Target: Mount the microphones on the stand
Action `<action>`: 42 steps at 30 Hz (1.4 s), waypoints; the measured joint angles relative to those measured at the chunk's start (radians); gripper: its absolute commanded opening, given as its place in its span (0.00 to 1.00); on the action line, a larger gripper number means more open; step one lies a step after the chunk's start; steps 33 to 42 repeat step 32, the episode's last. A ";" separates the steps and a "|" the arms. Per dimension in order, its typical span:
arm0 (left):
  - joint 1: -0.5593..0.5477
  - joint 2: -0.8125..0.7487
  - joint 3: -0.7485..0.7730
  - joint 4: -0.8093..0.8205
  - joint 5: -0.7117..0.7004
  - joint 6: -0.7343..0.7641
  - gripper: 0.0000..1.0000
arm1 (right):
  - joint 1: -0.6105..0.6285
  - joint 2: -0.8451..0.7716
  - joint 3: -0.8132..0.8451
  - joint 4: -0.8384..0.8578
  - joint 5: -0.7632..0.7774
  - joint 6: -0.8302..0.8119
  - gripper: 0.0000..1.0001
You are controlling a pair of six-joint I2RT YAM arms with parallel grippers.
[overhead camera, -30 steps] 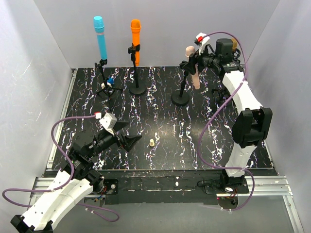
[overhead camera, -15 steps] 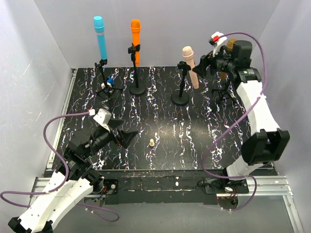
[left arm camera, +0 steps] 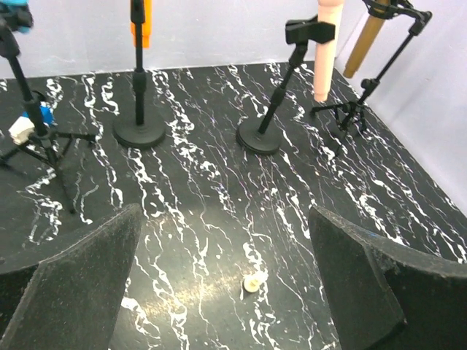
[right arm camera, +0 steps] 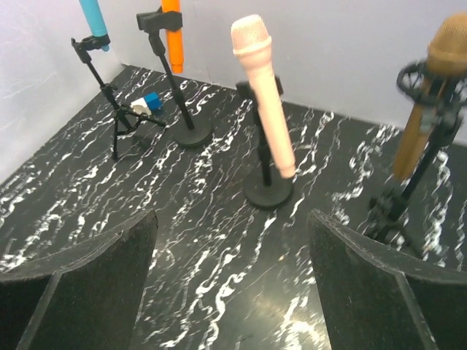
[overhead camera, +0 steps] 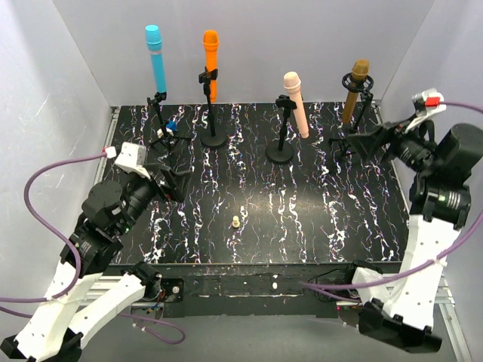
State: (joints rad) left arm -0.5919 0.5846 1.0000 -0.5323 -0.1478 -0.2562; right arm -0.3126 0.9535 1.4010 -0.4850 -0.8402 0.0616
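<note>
Left fingers (left arm camera: 73, 292) spread wide, empty, right fingers (right arm camera: 80, 284) apart, empty, clear of golden-brown microphone (right arm camera: 427, 109)

Peg (overhead camera: 236, 222) before row of four microphones (overhead camera: 296, 105) on stands (overhead camera: 281, 153)

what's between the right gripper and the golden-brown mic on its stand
Nothing visible. The right gripper is open, and in its wrist view only bare marbled tabletop lies between it and the golden-brown microphone on its tripod stand. The pale pink microphone stands off to the left of that line.
</note>
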 measured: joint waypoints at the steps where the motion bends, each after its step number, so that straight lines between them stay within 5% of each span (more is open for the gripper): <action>1: 0.000 0.018 0.022 -0.007 -0.008 0.006 0.98 | -0.002 -0.028 -0.023 -0.016 0.009 0.014 0.90; 15: 0.000 0.098 0.255 -0.148 -0.036 0.058 0.98 | -0.048 -0.260 -0.088 -0.306 0.337 0.107 0.91; 42: 0.000 -0.001 0.279 -0.271 -0.048 0.034 0.98 | -0.048 -0.322 -0.114 -0.383 0.412 0.097 0.93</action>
